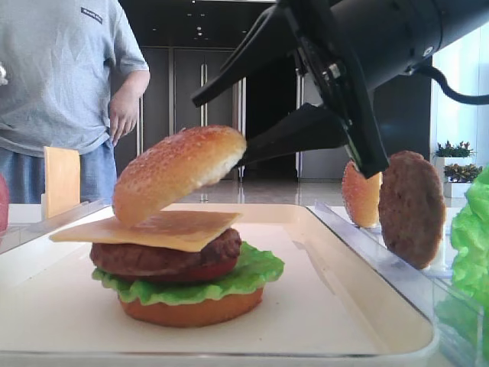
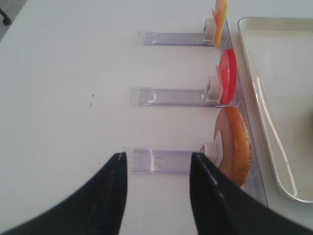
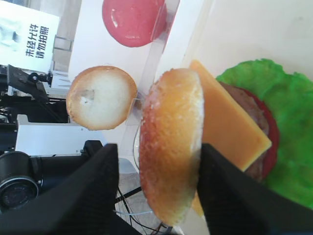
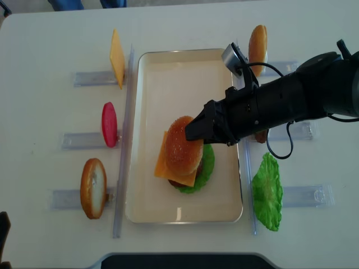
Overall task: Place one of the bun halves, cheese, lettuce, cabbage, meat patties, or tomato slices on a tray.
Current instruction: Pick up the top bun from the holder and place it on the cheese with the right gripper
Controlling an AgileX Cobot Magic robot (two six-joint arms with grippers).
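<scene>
The right arm (image 4: pixel 297 101) was a thick matte-black tube w/ a smooth, faintly glossy shell. A small silver-grey camera block (image 4: pixel 231 56) sat on top near the wrist — a thin black cable (image 4: pixel 279 147) looped from the underside. The right gripper (image 1: pixel 229 115) ended in two flat black wedge fingers (image 1: pixel 294 134), tapering to blunt tips; small screws and metal hardware showed at the finger mount. The left gripper (image 2: pixel 157 191) had the same black tapered fingers (image 2: pixel 213 196) — plain, no markings visible.
</scene>
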